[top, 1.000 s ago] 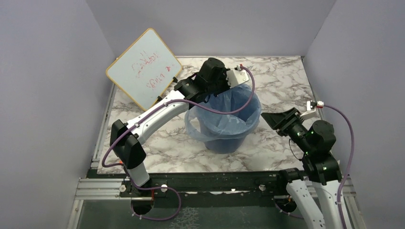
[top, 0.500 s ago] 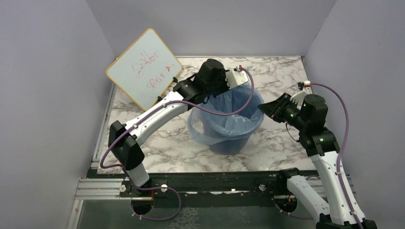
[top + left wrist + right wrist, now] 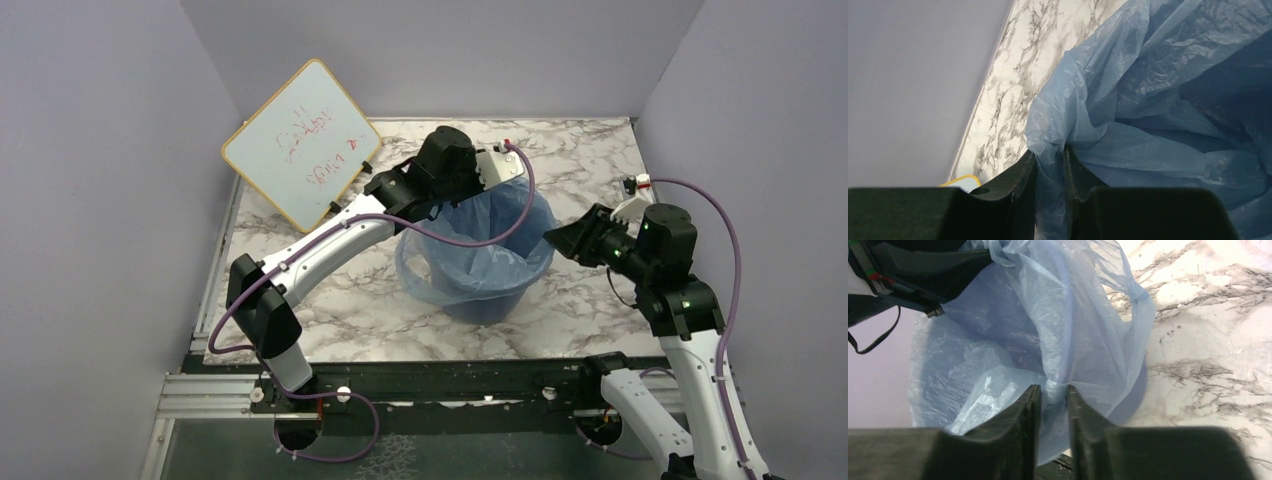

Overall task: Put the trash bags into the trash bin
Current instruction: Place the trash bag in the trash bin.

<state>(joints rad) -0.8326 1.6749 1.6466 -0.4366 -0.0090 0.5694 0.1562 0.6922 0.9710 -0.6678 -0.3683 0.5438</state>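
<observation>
From above, the right arm has stayed close to the trash bin [image 3: 487, 306], and the right pincer [image 3: 553, 238] now sits at the right side of the rim, touching the trash bag [image 3: 478, 258]. The bag lines the bin's mouth, its light-blue film spilling over the rim, most loosely at the near left. The left arm [image 3: 340, 232] has stayed over the far rim, its fingers hidden under the wrist. A white board [image 3: 300, 140] leans at the far left of the table [image 3: 330, 305]. With both sides of the film in reach, the task seems to be at the stage of spreading and seating the bag.

The left wrist view supplies what the top view hides: the left pincer [image 3: 1049, 152] is clenched on a gathered fold of the bag's edge, with the bag's hollow opening to the right.

The right wrist view shows the right pincer's narrow gap with a pleat of film running through it, apparently pinched. It also shows how slack the film hangs inside the bin.
</observation>
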